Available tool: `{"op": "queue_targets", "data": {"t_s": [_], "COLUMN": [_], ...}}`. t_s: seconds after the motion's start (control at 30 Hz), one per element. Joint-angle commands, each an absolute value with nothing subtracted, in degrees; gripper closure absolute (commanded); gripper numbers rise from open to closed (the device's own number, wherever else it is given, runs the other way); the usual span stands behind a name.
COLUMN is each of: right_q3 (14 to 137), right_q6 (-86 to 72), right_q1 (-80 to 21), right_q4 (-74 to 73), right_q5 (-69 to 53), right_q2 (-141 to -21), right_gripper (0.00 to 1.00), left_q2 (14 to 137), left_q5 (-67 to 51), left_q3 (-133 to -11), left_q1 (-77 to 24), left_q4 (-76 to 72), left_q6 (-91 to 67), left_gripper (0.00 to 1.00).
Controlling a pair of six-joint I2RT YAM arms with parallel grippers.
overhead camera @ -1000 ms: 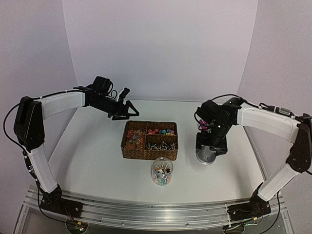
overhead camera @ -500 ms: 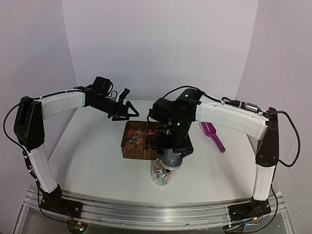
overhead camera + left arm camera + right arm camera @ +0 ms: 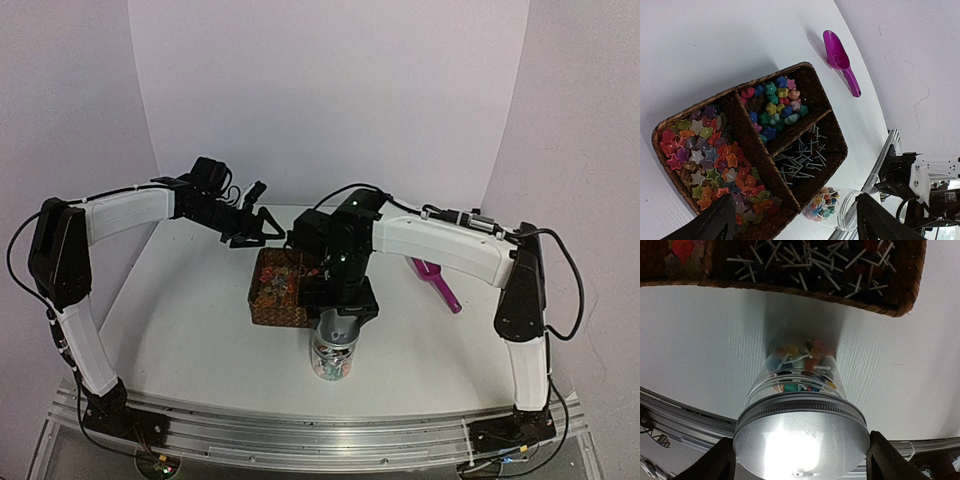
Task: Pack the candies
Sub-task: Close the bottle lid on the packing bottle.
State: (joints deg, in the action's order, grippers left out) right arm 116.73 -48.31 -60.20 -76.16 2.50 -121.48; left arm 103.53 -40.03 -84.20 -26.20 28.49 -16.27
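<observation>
My right end effector (image 3: 801, 456) is clamped across the round silver metal lid (image 3: 801, 432), fingers wide at its rim. Directly beneath it stands the clear glass jar (image 3: 800, 382), upright with its long axis vertical. I cannot tell whether the lid is seated on it. The small mixed-colour candies (image 3: 805, 362) in the jar lie straight below this end effector, their white sticks pointing every way. More fill the brown woven basket (image 3: 275, 312) just beyond it, under my left end effector (image 3: 795, 222), which hangs released and empty. To the right a magenta plastic scoop (image 3: 840, 57) lies flat on the white desk (image 3: 715, 45), handle towards the near edge.
</observation>
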Motion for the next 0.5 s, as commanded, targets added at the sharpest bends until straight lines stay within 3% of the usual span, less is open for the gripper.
{"op": "queue_targets", "data": {"t_s": [0.0,0.47], "right_q3": [119.7,118.0], "right_q6": [-47.8,-46.0], "right_q1": [-60.7,-60.8], "right_q4": [-78.4,-78.5], "right_q5": [1.5,0.5], "right_q2": [-122.9,-124.2], "right_gripper": [0.4,0.41], "left_q2": [102.7,103.2], "left_q5": [-40.7,-40.5], "left_q3": [-84.0,-84.4], "left_q1": [-25.9,-25.9], "left_q4": [28.2,28.7], "left_q6": [-15.6,-15.6], "left_gripper": [0.18,0.18]}}
